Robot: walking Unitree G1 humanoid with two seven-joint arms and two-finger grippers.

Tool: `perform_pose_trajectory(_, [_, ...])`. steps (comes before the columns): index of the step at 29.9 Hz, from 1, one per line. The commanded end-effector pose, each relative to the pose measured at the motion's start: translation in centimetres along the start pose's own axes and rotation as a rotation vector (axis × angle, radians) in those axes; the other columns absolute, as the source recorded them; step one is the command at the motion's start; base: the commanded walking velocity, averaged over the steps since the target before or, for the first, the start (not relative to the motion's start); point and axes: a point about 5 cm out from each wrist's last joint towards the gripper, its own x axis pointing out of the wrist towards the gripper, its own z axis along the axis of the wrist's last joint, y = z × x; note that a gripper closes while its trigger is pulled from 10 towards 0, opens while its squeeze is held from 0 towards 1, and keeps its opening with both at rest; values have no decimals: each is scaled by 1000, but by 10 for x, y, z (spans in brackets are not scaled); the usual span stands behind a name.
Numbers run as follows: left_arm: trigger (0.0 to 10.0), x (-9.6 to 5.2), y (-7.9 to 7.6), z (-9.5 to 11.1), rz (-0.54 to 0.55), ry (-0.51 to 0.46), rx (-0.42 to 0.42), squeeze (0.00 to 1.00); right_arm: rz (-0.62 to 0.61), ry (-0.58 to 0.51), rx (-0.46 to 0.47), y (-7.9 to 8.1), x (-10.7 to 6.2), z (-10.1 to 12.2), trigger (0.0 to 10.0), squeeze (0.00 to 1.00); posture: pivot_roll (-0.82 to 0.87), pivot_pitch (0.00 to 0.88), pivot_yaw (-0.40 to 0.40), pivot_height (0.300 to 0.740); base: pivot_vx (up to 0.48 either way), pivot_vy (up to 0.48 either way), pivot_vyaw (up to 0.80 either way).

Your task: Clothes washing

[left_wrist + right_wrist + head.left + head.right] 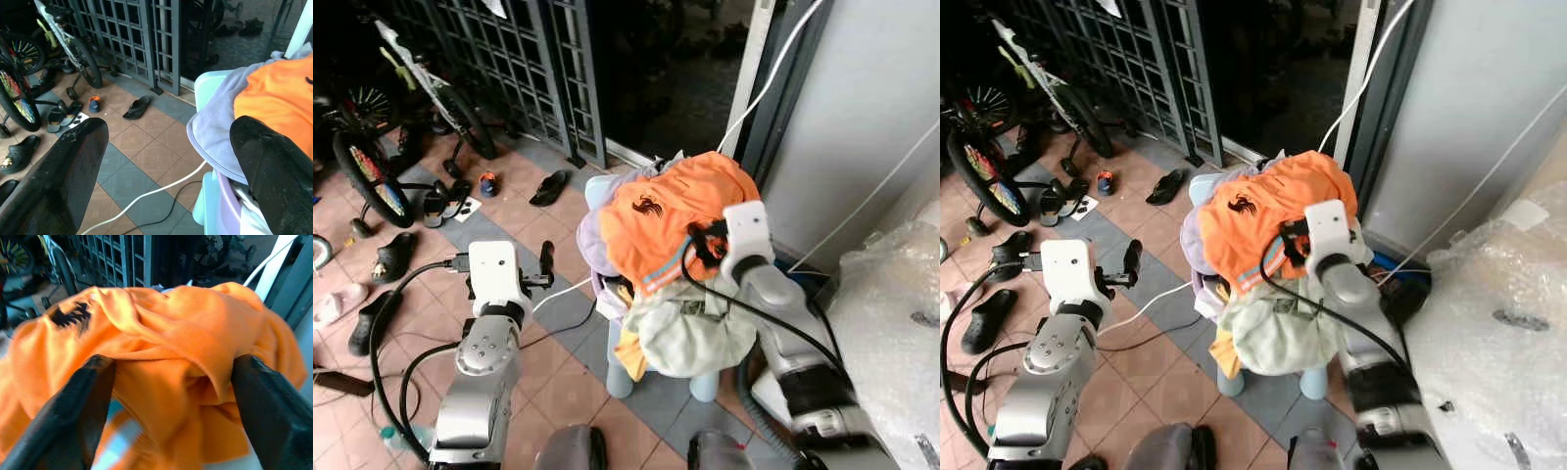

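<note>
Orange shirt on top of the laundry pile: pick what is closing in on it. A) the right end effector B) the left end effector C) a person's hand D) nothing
A: the right end effector has its open fingers either side of a fold of the orange shirt atop the pile, while the left end effector hangs open over the tiled floor, apart from the clothes.

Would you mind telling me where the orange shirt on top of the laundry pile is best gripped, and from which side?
Probably at the raised fold of the orange shirt on the robot's right of the pile. The right gripper already has its open fingers either side of that bunched ridge, so closing there, coming from the right and slightly above, should catch the cloth. The flatter printed area offers less to pinch.
</note>
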Motion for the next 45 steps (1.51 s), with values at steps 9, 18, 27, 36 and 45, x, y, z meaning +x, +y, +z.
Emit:
perform_pose_trajectory(9, [10000,2,-1,3,-2,11,14,0,-75,154,49,4,1,-30,0,0,48,120,102,740,0,0,0])
perform_pose_trajectory(18, [10000,1,-1,3,9,15,2,0,-90,149,73,3,3,-29,0,0,43,118,83,740,0,0,0])
perform_pose_trajectory(27, [10000,1,-3,2,13,16,-3,0,-67,96,105,9,-1,-24,0,0,29,111,70,740,0,0,0])
perform_pose_trajectory(36, [10000,3,-6,1,12,14,-3,0,-39,20,135,11,-15,-20,0,0,6,115,72,740,0,0,0])
perform_pose_trajectory(45, [10000,7,-5,5,13,-5,8,0,-53,-210,156,-1,-33,32,0,0,-15,130,96,740,0,0,0])
